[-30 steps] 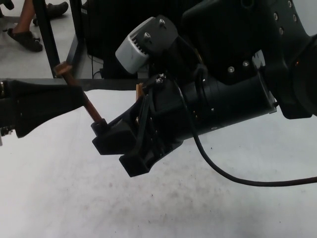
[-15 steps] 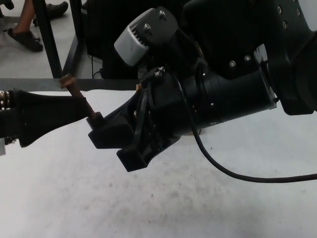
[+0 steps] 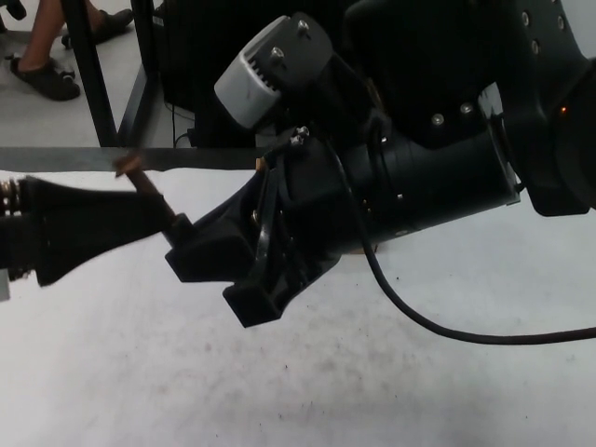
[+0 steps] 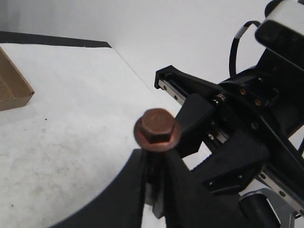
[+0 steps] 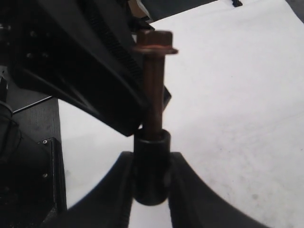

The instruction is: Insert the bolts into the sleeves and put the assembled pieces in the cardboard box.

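Right wrist view shows insertion in hand: the right gripper [image 5: 152, 173] clamps the black sleeve [image 5: 152, 145], and the copper bolt [image 5: 153, 90], pinched under its head by the left gripper [image 4: 156, 161], has its tip inside the sleeve, most of the shank outside. Next, I judge, the bolt needs a straight push until its head seats.
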Controlling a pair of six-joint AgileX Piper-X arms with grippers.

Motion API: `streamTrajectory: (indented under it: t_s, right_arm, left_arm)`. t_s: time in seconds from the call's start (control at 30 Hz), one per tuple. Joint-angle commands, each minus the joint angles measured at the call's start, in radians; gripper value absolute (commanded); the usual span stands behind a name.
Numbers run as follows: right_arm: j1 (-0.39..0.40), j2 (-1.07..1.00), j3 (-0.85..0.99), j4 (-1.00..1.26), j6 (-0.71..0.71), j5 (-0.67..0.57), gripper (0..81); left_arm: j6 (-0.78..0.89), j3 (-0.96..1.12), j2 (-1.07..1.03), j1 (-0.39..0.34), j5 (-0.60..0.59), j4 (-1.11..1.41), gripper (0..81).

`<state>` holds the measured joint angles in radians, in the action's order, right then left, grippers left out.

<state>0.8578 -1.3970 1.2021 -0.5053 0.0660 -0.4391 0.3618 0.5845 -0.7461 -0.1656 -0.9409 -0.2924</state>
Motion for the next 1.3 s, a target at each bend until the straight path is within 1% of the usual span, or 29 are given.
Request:
streamTrajectory:
  t_s: [0.0,0.3,0.43,0.53,0.6,0.67,0.73,0.83,0.93,1.0,1.07,1.27]
  right_arm:
    - [-0.003,0.017,0.016,0.026,0.006,-0.031,0.2]
    - [-0.003,0.017,0.016,0.023,0.006,-0.031,0.2]
    - [0.0,0.017,0.016,0.024,0.006,-0.045,0.2]
    - [0.003,0.015,0.016,0.024,0.006,-0.054,0.2]
    - [0.003,0.015,0.016,0.024,0.006,-0.054,0.2]
    - [0.003,0.015,0.016,0.024,0.006,-0.054,0.2]
    - [0.003,0.015,0.016,0.024,0.006,-0.054,0.2]
    - [0.003,0.015,0.016,0.024,0.008,-0.051,0.2]
    - [0.003,0.015,0.016,0.024,0.008,-0.043,0.2]
    - [0.003,0.015,0.016,0.024,0.025,-0.035,0.2]
    - [0.003,0.015,0.016,0.024,0.031,-0.035,0.2]
    - [0.0,0.015,0.016,0.02,0.031,-0.035,0.2]
  left_arm:
    - [-0.037,0.001,0.002,-0.006,-0.002,-0.082,0.8]
    - [-0.052,0.001,0.002,-0.013,-0.014,-0.105,0.8]
    - [-0.052,0.001,0.002,-0.057,-0.011,-0.077,0.8]
    - [-0.048,0.001,0.002,-0.099,0.036,-0.044,0.8]
    - [-0.048,0.001,0.002,-0.112,0.071,-0.028,0.8]
    - [-0.048,0.001,0.002,-0.113,0.08,-0.007,0.6]
    - [-0.048,0.001,0.002,-0.113,0.08,0.016,6.7]
    - [-0.043,0.001,0.002,-0.113,0.08,0.041,19.6]
    - [0.002,0.001,0.002,-0.113,0.08,0.044,32.3]
    - [0.017,0.001,0.002,-0.113,0.08,0.044,36.9]
    - [0.019,0.001,0.002,-0.113,0.08,0.044,38.7]
    - [0.019,0.001,0.002,-0.113,0.086,0.068,38.7]
